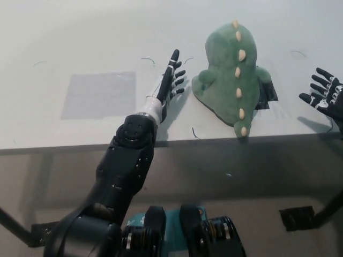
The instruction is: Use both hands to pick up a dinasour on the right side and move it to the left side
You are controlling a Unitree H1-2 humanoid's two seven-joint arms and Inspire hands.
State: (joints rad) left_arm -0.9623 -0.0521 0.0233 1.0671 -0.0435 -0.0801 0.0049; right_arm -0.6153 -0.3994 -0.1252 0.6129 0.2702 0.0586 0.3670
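Note:
A green plush dinosaur (231, 69) with cream back spikes lies on the white table (80, 37), right of centre and close to the front edge. My left hand (171, 79) is open, fingers spread and pointing away from me, just left of the dinosaur with a small gap to it. My right hand (323, 94) is open at the picture's right edge, well apart from the dinosaur's right side. Neither hand touches the toy.
A grey rectangular patch (99, 95) marks the table's left part. A small black piece (269, 95) shows under the dinosaur's right side. The table's front edge (225, 140) runs just below the toy. A black block (296, 217) sits on the floor.

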